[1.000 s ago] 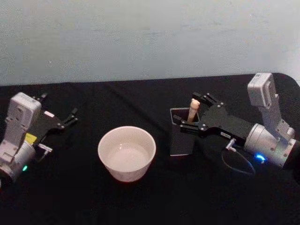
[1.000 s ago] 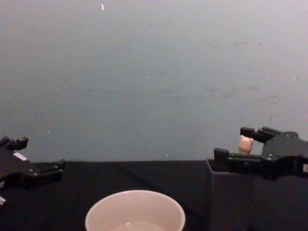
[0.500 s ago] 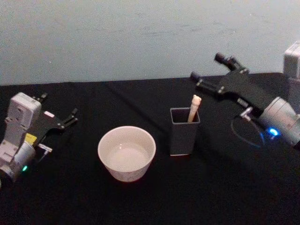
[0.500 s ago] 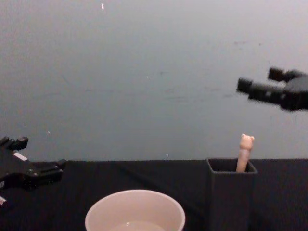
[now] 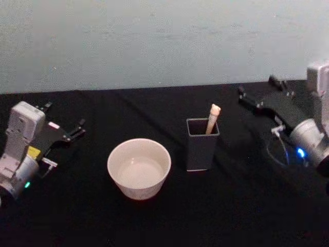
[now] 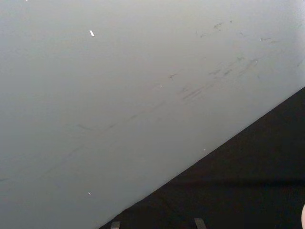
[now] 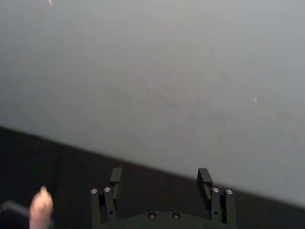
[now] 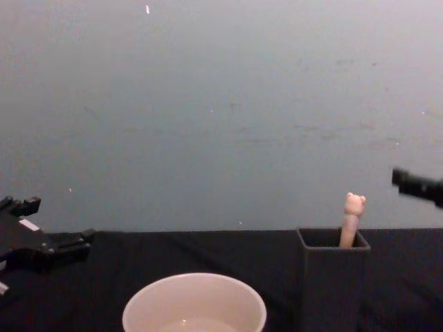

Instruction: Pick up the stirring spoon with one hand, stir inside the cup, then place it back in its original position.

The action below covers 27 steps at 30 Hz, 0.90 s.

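The right gripper [image 5: 259, 98], fingers spread and empty, has pulled back to three o'clock of the holder [image 5: 201, 144]; the spoon [image 5: 213, 117] stands inside, so the task looks finished.

The left gripper [image 5: 69, 131] sits parked at nine o'clock of the cup [image 5: 139, 168], fingers spread.

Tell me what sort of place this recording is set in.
Probably a lab or test bench, not a kitchen: a table under a black cloth against a bare grey wall, with a cup and a spoon standing in a dark holder.

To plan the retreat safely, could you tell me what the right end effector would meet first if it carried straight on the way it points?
Probably nothing on the table: the open right end effector points past the stirring spoon, toward the wall. Depth is unclear.
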{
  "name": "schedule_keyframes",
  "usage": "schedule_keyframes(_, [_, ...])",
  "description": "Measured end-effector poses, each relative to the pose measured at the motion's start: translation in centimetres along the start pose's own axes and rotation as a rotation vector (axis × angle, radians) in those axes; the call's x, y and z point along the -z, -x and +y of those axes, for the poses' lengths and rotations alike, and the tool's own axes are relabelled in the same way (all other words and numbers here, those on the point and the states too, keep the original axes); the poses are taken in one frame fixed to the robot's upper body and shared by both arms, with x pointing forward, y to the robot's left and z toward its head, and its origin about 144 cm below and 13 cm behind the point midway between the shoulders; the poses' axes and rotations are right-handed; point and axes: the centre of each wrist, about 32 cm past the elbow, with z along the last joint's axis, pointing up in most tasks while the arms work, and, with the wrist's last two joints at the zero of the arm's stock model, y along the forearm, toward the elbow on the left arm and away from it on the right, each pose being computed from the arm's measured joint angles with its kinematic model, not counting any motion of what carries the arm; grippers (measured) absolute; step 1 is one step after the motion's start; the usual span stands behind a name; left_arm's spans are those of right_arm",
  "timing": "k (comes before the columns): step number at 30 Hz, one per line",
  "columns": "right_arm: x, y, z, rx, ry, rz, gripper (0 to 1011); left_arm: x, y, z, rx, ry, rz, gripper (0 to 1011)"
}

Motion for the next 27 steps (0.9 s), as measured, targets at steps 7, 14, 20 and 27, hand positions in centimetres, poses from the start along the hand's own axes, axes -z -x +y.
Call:
schedule_keyframes(7, [2.7,1.0,-0.3,0.008,0.125,0.006,1002,0.0,0.0,0.0,0.0,0.0,0.0,1001])
schedule_keyframes(14, [4.1,1.8,-0.4,-0.018,0.185,0.021,1002,0.0,0.0,0.0,0.0,0.0,0.0,1001])
schedule_keyframes(20, [4.5,1.9,-0.4,-0.026,0.199,0.018,1002,0.0,0.0,0.0,0.0,0.0,0.0,1001])
schedule_keyframes(27, [4.4,1.9,-0.4,-0.025,0.197,0.017,1002,0.0,0.0,0.0,0.0,0.0,0.0,1001])
